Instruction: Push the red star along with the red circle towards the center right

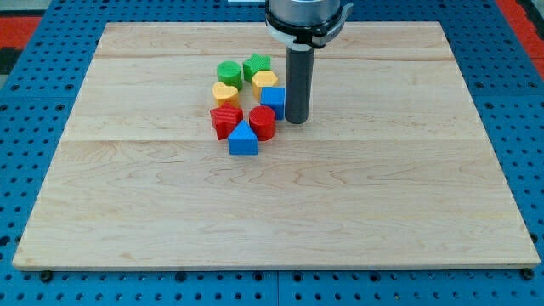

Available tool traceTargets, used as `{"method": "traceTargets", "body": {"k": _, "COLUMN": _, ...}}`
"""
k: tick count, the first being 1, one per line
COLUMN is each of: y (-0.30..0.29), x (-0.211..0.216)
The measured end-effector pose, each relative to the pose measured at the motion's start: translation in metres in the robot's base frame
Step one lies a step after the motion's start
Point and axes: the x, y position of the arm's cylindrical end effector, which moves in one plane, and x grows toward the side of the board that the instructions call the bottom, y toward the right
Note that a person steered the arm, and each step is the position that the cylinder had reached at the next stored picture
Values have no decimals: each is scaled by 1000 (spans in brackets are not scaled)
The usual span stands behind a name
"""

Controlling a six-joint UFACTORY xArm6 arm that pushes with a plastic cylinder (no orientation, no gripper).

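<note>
The single camera looks from the near edge of the wooden board, raised and tilted down toward the far side, so the board narrows with distance. It stands far enough back to take in all four edges plus strips of the blue pegboard at left and right. The arm enters from the far, top edge, cut off there.

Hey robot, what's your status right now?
My tip down, right of blue cube. Red star and red circle untouched. Blue triangle crowds both.
</note>
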Motion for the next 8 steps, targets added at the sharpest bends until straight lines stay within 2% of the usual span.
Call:
{"method": "traceTargets", "body": {"k": 1, "y": 22, "x": 22}}
{"method": "traceTargets", "body": {"k": 2, "y": 22, "x": 82}}
{"method": "traceTargets", "body": {"k": 3, "y": -47, "x": 102}}
{"method": "traceTargets", "body": {"k": 4, "y": -126, "x": 94}}
{"method": "traceTargets", "body": {"k": 5, "y": -186, "x": 68}}
{"method": "traceTargets", "body": {"k": 6, "y": -194, "x": 20}}
{"method": "traceTargets", "body": {"k": 8, "y": -137, "x": -5}}
